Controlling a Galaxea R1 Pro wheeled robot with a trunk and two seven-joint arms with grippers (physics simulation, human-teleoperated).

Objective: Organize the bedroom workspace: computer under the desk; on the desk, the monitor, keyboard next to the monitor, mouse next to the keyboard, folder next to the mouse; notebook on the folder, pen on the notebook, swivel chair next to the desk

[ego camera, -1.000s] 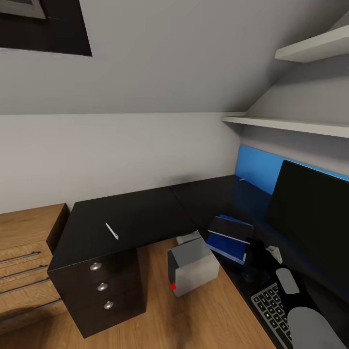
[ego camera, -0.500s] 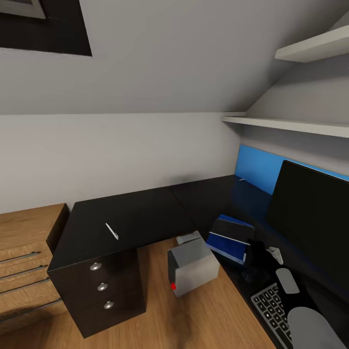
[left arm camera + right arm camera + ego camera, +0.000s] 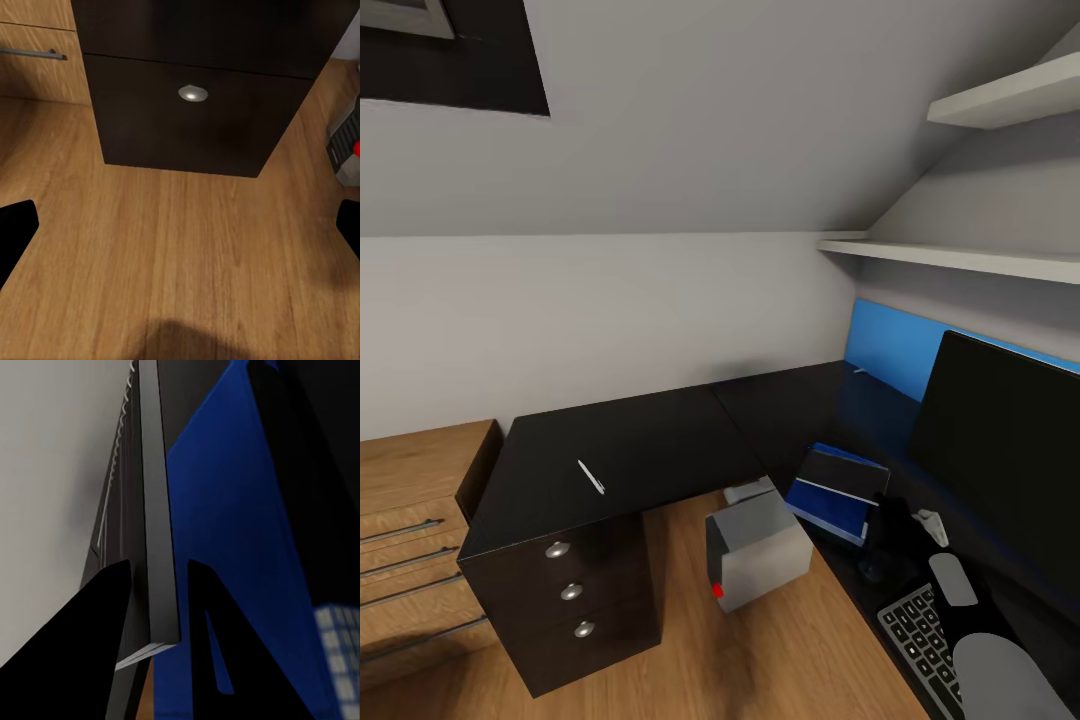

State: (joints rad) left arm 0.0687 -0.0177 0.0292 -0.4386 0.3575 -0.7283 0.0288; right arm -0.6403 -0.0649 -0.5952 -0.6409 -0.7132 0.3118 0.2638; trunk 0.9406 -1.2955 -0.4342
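Far left in the head view: light wooden drawer chest [image 3: 410,500] with metal bar handles, hard against a black L-shaped tabletop [image 3: 650,430]. Under that near wing, black three-drawer unit [image 3: 575,590] with round silver knobs. On the wing, alone and well apart from the other small things: thin white pen [image 3: 591,477], lying at a slant.

On the wooden floor [image 3: 690,640] in the crook of the L: light grey box-shaped computer [image 3: 760,550], dark front with a red dot, partly tucked under the tabletop edge.

Further right, on the far wing: flat bright blue folder [image 3: 822,508], and over it a thin dark grey notebook [image 3: 845,472], tilted, one end pinched by the right hand [image 3: 895,520]. Seen from the right wrist: both dark fingers [image 3: 105,645] of the right hand [image 3: 159,566] closed tight on the notebook [image 3: 157,510], edge-on, binding dots along one side, blue folder [image 3: 240,547] behind. Cannot tell whether notebook and folder touch.

Near the right edge: slim silver-framed keyboard [image 3: 920,640] with black keys, and behind it a large black flat monitor [image 3: 1000,450], upright before the blue back panel [image 3: 895,350].

Left hand [image 3: 180,225]: spread wide, gripping nothing, hanging over the floor [image 3: 180,285] before the drawer unit [image 3: 195,112].
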